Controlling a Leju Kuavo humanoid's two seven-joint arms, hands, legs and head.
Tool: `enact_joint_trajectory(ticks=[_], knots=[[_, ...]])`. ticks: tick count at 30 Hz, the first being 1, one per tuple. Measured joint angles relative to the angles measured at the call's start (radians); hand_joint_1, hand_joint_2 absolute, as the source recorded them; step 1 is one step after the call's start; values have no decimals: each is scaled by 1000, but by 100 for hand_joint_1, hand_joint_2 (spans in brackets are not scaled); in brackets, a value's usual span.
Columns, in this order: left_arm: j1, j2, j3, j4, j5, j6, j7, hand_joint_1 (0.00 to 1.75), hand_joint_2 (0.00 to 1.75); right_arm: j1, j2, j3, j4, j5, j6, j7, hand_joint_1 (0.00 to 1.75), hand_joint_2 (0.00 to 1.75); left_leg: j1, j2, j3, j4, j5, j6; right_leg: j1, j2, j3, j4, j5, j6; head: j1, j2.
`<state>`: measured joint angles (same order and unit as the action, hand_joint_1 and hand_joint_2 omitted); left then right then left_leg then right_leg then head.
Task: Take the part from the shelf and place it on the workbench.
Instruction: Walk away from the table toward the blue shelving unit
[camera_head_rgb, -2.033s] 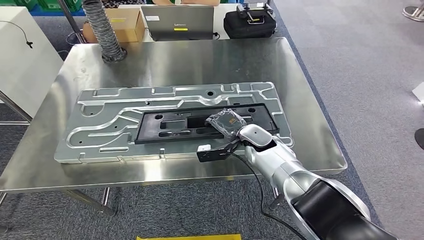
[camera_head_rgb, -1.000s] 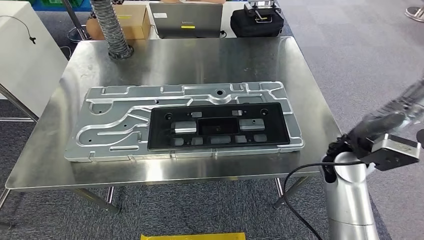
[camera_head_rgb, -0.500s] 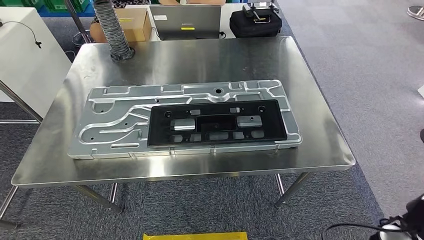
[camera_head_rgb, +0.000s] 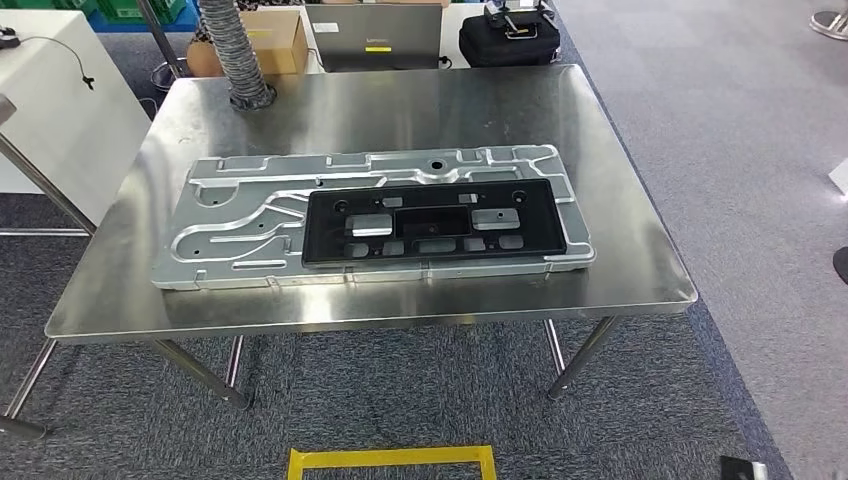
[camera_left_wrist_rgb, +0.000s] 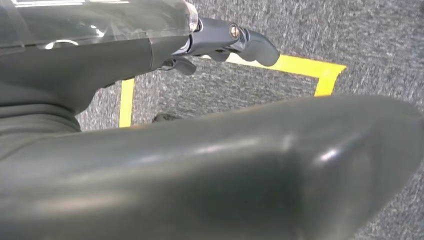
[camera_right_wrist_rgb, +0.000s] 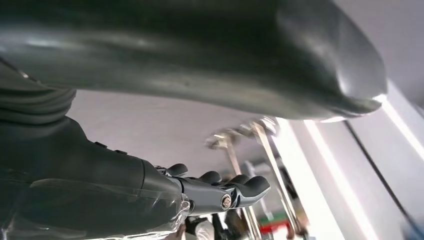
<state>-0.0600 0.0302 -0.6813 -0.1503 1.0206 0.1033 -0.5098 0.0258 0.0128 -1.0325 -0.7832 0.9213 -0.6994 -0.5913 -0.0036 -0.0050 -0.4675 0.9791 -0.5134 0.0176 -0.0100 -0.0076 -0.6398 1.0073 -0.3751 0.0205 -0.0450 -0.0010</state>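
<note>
A: Part (camera_head_rgb: 440, 224): black rectangular frame with cut-out windows and holes, lying flat.

B: Location?

A: On the grey metal plate (camera_head_rgb: 240, 230), over its right half, long side parallel to the front edge of the steel surface (camera_head_rgb: 400, 110), roughly mid-surface.

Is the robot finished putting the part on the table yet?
It looks done. The black part lies flat on the silver plate on the steel workbench. The left hand hangs over the carpet by yellow tape and holds nothing. The right hand holds nothing either. Nothing seems left, unless more parts wait on the shelf.
</note>
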Motion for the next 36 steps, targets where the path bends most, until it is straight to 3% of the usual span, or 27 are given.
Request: enact_joint_trajectory(ticks=[1,2,5,6,7,8,10,11,13,16,17,19,21,22,23,24,26,27,29,31,32,34,36], knots=[[-1,0,-3,0,0,-1,0,0,0,-7,9,-44,50,104,0,41,0,0,2,1,-6,-4,12,6,-1,1,-5,7,-14,5,0,0],[-1,-1,-7,0,-1,-2,0,0,0,-13,17,-81,102,199,0,90,0,0,5,2,-17,-8,26,12,-2,3,-16,33,-48,9,0,0],[0,-1,-18,0,-5,-3,2,0,0,-28,31,-136,250,374,17,231,0,0,5,7,-57,-7,57,17,-5,4,-64,205,-197,18,0,0],[0,-1,-20,0,-6,-3,4,0,0,-35,33,-143,294,404,35,277,0,0,5,9,-71,-5,67,15,-6,4,-67,254,-214,21,0,0],[0,-1,-23,0,-7,-3,7,0,0,-42,35,-150,336,425,63,325,0,0,6,11,-87,-1,76,13,-8,4,-55,277,-209,23,0,0],[0,-1,-25,0,-7,-2,10,0,0,-49,37,-157,372,435,96,368,0,0,7,11,-102,4,84,9,-10,4,-25,260,-185,25,0,0],[-1,-3,-32,0,-7,-3,17,0,0,-62,41,-170,431,442,172,440,0,0,9,12,-130,20,96,-1,-16,4,76,142,-148,28,0,0],[-1,-4,-35,0,-7,-3,20,0,0,-68,43,-174,451,444,204,462,0,0,9,12,-141,28,100,-7,-15,7,124,75,-149,24,0,0],[-3,-5,-40,0,-7,-2,24,0,0,-76,46,-179,483,451,249,485,0,0,7,13,-151,38,110,-20,-10,10,169,-2,-168,11,0,0],[-2,-8,-44,0,-6,0,31,0,0,-79,51,-184,516,466,286,494,0,0,10,13,-157,37,126,-39,-6,7,153,-6,-152,-19,0,0],[0,-9,-45,0,-5,0,32,0,0,-81,52,-185,523,469,290,496,0,0,12,12,-164,45,112,-44,-7,5,144,-7,-141,-28,0,0],[0,-12,-46,0,-4,1,36,0,0,-83,53,-186,530,472,292,496,0,0,15,11,-192,127,22,-51,-6,3,117,-8,-117,-41,0,0],[0,-14,-46,0,-2,1,37,0,0,-83,54,-187,535,472,292,493,0,0,16,11,-221,264,-76,-55,0,2,87,-7,-94,-46,0,0],[0,-14,-46,0,-1,1,38,0,0,-83,54,-187,537,472,292,490,0,0,16,11,-223,311,-92,-54,3,1,73,-7,-83,-47,0,0],[-1,-14,-46,0,1,2,38,0,0,-82,54,-188,538,472,293,486,0,0,15,11,-209,328,-86,-51,7,1,59,-6,-73,-48,0,0],[-1,-15,-46,0,2,2,37,0,0,-83,54,-189,539,471,294,482,0,0,14,11,-178,308,-64,-46,10,1,45,-6,-62,-48,0,0],[-2,-14,-46,0,3,2,35,0,0,-83,54,-191,540,470,298,474,0,0,8,11,-71,176,-23,-26,16,2,22,-6,-41,-47,0,0],[-5,-14,-46,0,4,2,33,0,0,-83,55,-192,541,469,301,469,0,0,3,11,-12,91,-22,-16,18,2,14,-5,-31,-44,0,0],[-9,-14,-46,0,4,2,26,0,0,-83,56,-193,543,465,308,459,0,0,-7,11,52,-13,-32,-3,16,-2,8,-8,-12,-34,0,0],[-9,-15,-46,0,4,1,21,0,0,-83,55,-196,545,461,312,449,0,0,-10,13,48,-31,-19,6,12,-4,5,-14,5,-21,0,0],[-9,-16,-46,0,4,1,19,0,0,-84,55,-197,546,460,313,445,0,0,-8,14,42,-36,-8,13,11,-2,0,-9,-2,-15,0,0],[-9,-19,-47,0,4,0,17,0,0,-83,56,-200,550,457,313,440,0,0,-3,18,20,-44,18,28,8,2,-19,46,-73,-5,0,0],[-8,-19,-47,0,4,-1,15,0,0,-83,58,-202,552,455,314,439,0,0,-4,19,-11,-40,41,32,3,5,-49,176,-180,3,0,0]])
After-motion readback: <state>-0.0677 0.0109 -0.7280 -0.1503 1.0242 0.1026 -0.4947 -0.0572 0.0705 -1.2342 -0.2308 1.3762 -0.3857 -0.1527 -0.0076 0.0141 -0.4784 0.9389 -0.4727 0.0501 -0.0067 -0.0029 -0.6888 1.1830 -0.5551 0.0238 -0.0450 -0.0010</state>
